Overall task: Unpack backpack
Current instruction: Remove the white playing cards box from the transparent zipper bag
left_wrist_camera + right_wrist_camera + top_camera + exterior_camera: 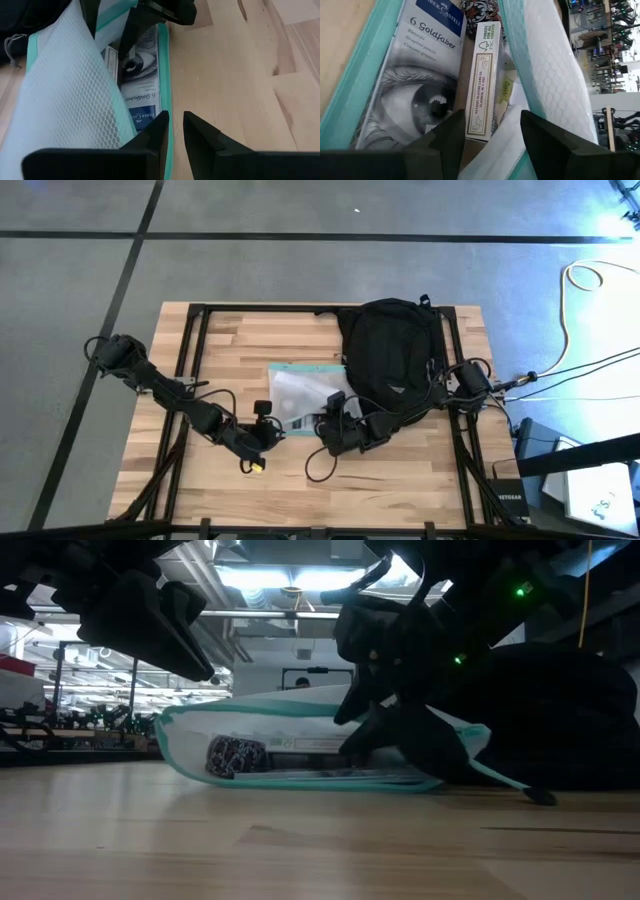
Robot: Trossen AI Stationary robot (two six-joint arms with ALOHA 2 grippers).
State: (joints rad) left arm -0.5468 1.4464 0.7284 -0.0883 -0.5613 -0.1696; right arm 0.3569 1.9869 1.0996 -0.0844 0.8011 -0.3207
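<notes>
The right gripper (487,135) reaches into the open mouth of a clear pouch (298,392) with teal edges, its two fingers (547,142) standing partly apart on either side of a slim box of playing cards (482,82). The fingers flank the near end of the box; whether they press on it I cannot tell. Beside the card box, inside the same pouch, lies a flat pencil tin (415,75) printed with a large eye, and past the cards a patterned dark item (477,10) shows only in part. In the low view the pouch lies on its side on the table (400,470), mouth toward the right arm.

The left gripper (175,135) sits at the pouch's other side, just beside the teal edge, its fingers drawn narrow with only a slim gap and nothing between them. It hovers low over the wooden table.

The backpack (390,355) lies flat on the table's far right part, just beside the pouch and touching it at one edge, with the right arm passing across its near side.
</notes>
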